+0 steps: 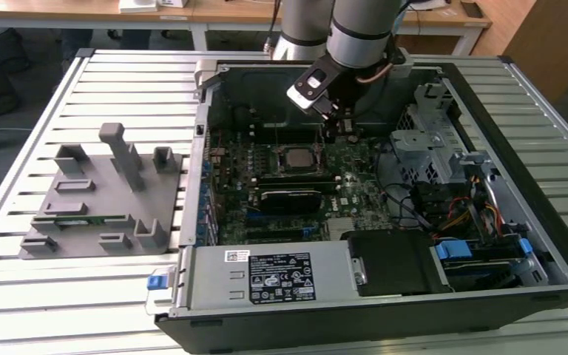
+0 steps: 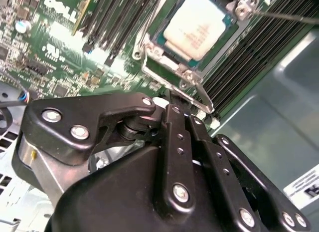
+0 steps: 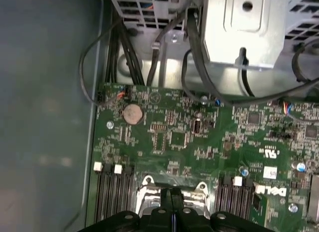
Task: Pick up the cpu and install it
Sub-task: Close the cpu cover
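Grey moulded fixture (image 1: 101,196), standing on the slatted table (image 1: 67,296) at the exterior view's left; a green memory stick (image 1: 86,220) lies in it. Black computer case (image 1: 363,325), open, just beside the fixture. Green motherboard (image 1: 358,166), inside the case. The cpu (image 1: 299,157), silvery top, sits in the socket on that board. Your gripper (image 1: 342,132) hangs close over the socket's right edge, its fingers (image 2: 172,142) pressed together and holding nothing. Coloured cables (image 1: 452,214), at the right of the case.
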Tool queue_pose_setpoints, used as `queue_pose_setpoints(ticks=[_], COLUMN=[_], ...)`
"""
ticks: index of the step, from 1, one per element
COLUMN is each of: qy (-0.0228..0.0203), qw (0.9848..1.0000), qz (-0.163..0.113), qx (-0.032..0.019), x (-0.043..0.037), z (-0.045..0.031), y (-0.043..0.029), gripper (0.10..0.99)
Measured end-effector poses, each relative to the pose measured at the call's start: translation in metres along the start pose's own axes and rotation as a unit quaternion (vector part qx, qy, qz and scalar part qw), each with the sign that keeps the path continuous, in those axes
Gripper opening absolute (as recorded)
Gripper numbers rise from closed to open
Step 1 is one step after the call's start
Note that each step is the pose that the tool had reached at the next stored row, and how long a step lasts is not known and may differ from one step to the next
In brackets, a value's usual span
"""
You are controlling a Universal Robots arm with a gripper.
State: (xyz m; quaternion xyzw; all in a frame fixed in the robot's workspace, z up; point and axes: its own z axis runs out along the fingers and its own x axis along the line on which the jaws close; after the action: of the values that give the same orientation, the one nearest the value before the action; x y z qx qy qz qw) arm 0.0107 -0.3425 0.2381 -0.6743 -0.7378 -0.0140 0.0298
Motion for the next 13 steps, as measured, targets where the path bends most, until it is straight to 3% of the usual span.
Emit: queue_pose_setpoints(ticks=[13], qy=[0.0000], qw=[1.0000], qz=[0.000], qx=[0.0000], x=[0.0024], z=[0.0042], y=[-0.0310], gripper=[0.106])
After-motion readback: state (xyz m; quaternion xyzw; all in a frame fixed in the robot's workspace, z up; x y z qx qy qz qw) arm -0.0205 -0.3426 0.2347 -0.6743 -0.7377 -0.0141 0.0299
